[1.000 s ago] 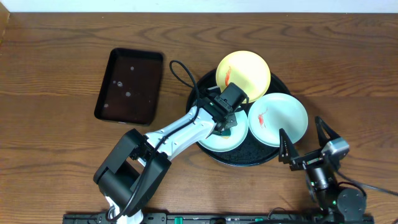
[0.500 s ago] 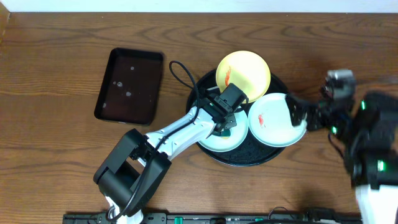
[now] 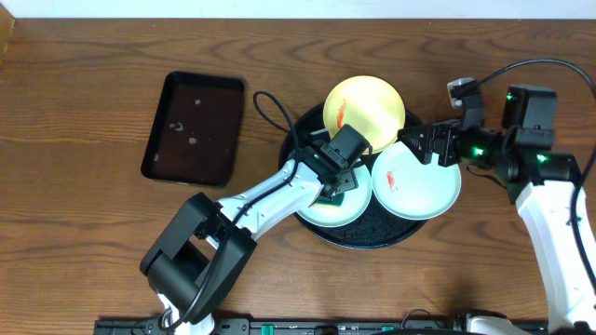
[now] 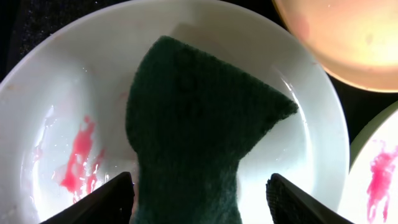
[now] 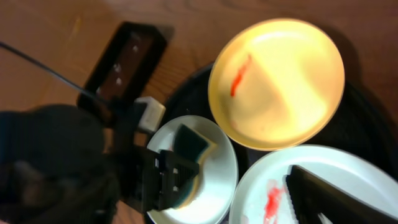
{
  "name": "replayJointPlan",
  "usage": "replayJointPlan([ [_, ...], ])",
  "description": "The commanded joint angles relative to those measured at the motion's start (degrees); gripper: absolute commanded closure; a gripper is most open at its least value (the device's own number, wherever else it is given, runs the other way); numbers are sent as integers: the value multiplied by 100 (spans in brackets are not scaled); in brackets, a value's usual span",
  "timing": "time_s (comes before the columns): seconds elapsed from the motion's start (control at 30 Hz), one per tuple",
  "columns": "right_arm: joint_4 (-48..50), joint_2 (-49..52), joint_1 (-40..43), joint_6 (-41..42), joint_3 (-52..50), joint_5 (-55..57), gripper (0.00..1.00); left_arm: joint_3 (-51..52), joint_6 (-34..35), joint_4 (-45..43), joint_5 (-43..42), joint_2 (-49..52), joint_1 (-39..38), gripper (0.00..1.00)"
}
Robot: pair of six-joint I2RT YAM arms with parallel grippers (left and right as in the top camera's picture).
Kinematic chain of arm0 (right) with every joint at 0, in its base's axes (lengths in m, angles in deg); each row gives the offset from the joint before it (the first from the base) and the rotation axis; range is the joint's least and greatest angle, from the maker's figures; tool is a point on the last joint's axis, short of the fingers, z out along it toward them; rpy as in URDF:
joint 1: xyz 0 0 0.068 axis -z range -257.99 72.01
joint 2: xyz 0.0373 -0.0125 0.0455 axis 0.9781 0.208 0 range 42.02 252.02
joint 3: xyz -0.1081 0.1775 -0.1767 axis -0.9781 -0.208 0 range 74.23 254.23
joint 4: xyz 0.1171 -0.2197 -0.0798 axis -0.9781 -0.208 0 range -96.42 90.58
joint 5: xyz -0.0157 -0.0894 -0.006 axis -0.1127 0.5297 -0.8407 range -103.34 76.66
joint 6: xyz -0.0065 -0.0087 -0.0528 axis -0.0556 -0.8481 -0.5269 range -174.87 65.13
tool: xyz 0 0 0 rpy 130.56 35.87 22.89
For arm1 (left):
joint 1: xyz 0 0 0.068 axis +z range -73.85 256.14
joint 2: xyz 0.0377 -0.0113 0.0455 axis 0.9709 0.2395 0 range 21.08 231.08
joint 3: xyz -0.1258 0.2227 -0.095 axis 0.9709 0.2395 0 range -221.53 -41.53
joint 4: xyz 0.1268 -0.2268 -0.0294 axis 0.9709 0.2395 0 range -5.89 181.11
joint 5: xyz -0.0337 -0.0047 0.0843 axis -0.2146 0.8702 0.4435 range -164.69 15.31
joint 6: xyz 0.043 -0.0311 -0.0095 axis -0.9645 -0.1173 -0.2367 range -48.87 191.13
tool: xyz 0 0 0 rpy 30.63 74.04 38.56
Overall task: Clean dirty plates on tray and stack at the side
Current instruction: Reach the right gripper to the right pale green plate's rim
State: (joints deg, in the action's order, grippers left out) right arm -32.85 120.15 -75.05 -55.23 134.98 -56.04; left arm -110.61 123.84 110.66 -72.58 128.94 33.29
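Note:
Three plates lie on the round black tray (image 3: 365, 238): a pale yellow plate (image 3: 365, 110) at the back, a mint plate (image 3: 419, 186) on the right, and a mint plate (image 3: 321, 212) on the left. All three carry red smears. A dark green sponge (image 4: 199, 118) lies on the left plate (image 4: 298, 124). My left gripper (image 4: 202, 199) stands open around the sponge, with a gap showing at the right finger. My right gripper (image 3: 424, 147) hovers open over the right plate's back edge, holding nothing. One of its fingers (image 5: 329, 199) shows above that plate (image 5: 261, 180).
A smaller rectangular black tray (image 3: 193, 128) sits to the left of the round tray, with a few specks in it. Bare wooden table (image 3: 93, 214) surrounds both trays. My left arm crosses the round tray's left rim.
My left gripper has opened and let go of the sponge on the left plate. My right arm has swung from the table's front edge up to the right plate.

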Motion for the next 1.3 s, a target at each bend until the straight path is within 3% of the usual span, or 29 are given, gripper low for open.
replayJointPlan([
  [0.0, -15, 249, 33, 17, 122, 87, 25, 42, -9, -9, 92, 11, 13, 31],
  [0.17, 70, 501, -20, 9, 122, 87, 53, 42, -9, -9, 96, 11, 13, 57],
  [0.3, 186, 599, -245, 9, 122, 221, 55, 42, -9, -7, 98, 11, 13, 73],
  [0.67, 553, 1471, -1414, 177, 122, 2094, 56, 42, -9, -4, 98, 11, 13, 81],
  [0.8, 800, 1856, -1589, 203, 122, 2120, 58, 42, -9, -2, 98, 11, 13, 81],
  [0.93, 907, 2166, -1733, 197, 122, 2124, 68, 42, -9, -7, 98, 11, 13, 81],
  [1.27, 918, 2588, -1989, -59, 122, 2149, 70, 42, -9, -9, 122, 11, 13, 81],
])
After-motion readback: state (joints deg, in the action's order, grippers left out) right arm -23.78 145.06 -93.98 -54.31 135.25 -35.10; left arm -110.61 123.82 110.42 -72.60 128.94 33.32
